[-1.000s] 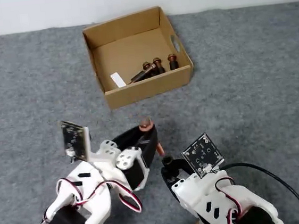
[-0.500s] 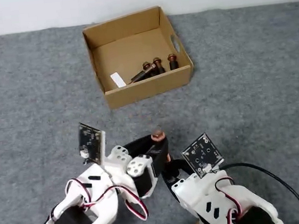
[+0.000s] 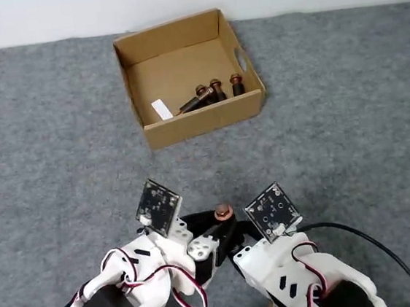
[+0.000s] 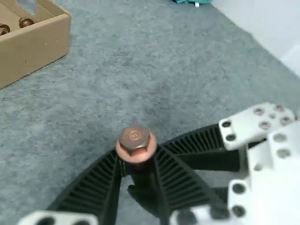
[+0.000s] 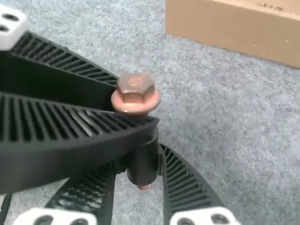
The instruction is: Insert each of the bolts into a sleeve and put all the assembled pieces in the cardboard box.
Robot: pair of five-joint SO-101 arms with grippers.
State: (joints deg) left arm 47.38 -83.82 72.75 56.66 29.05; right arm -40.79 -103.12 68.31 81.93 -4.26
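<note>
A copper bolt [image 3: 223, 212] with a hex head stands upright between the two arms near the table's front edge. My left gripper [image 3: 218, 224] is shut on the bolt [image 4: 135, 140] just under its head. The shank runs down through a black sleeve [image 5: 143, 169], and its tip shows below the sleeve. My right gripper [image 5: 140, 161] is shut on that sleeve, directly under the left gripper's fingers [image 5: 70, 126]. The bolt's head [image 5: 136, 91] sits above both. The cardboard box [image 3: 187, 127] stands at the back and holds four assembled pieces [image 3: 215, 92].
A small white label [image 3: 161, 109] lies on the box floor. Grey carpet [image 3: 348, 124] stretches on all sides of the box. A black cable [image 3: 375, 238] runs from the right arm at the front right. One box wall [image 5: 234, 23] rises beyond the grippers.
The left arm has swung toward the front and right, bringing the bolt down over the right gripper and into the sleeve. The right arm has hardly moved.
</note>
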